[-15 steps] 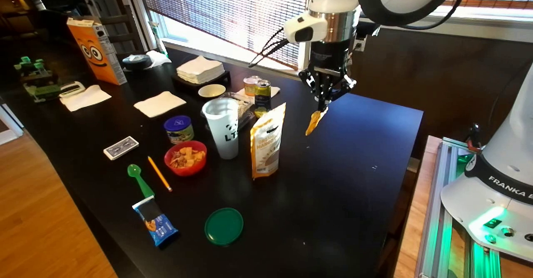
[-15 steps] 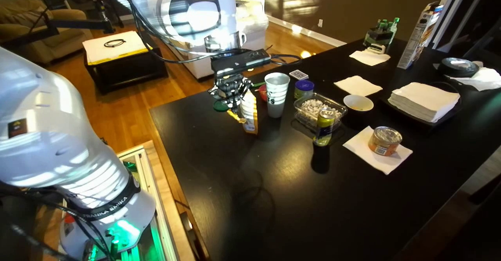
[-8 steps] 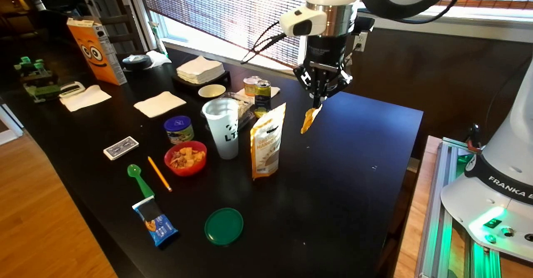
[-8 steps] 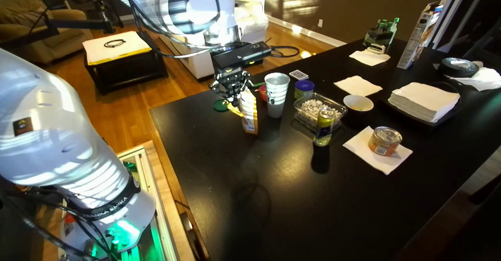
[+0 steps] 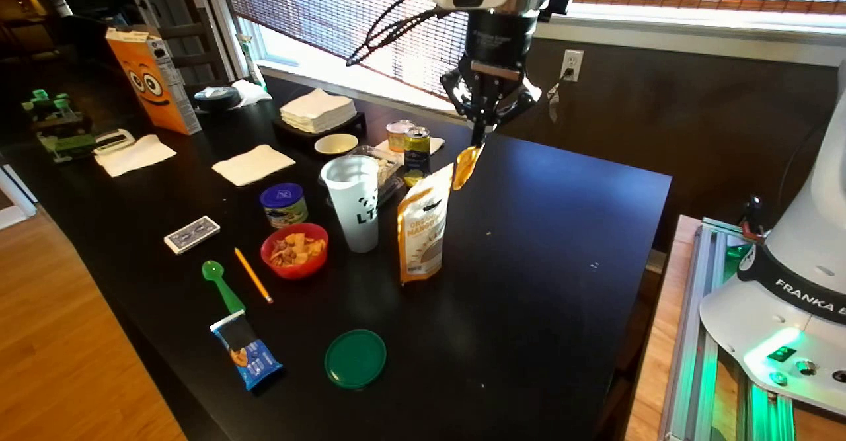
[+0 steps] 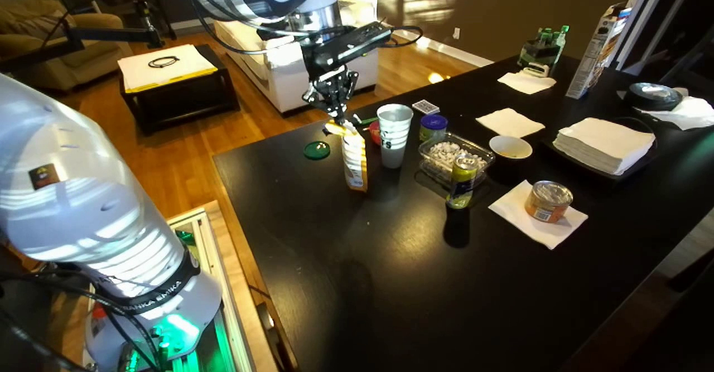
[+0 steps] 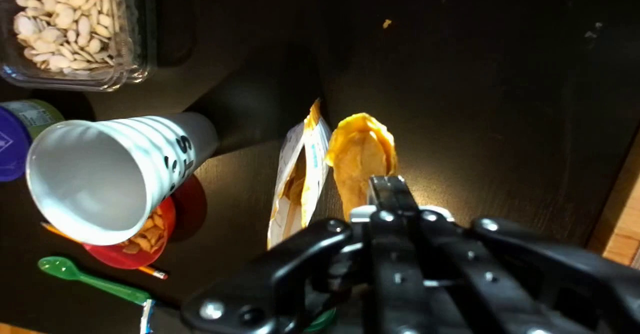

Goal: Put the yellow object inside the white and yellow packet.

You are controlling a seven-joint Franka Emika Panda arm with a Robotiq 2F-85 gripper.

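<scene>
In exterior view: gripper (image 5: 478,141) pinches yellow object (image 5: 466,167) tight, up in air, right by top of white and yellow packet (image 5: 423,229). Packet stands up on black table (image 5: 542,295), near white cup (image 5: 353,209).

In exterior view: yellow object up by packet's top; cannot tell if they touch; green lid (image 6: 317,150) lies flat.

In wrist view: packet's mouth open. Yellow object outside, just beside mouth; clear box (image 7: 75,81) of seeds (image 7: 65,23) near cup.
</scene>
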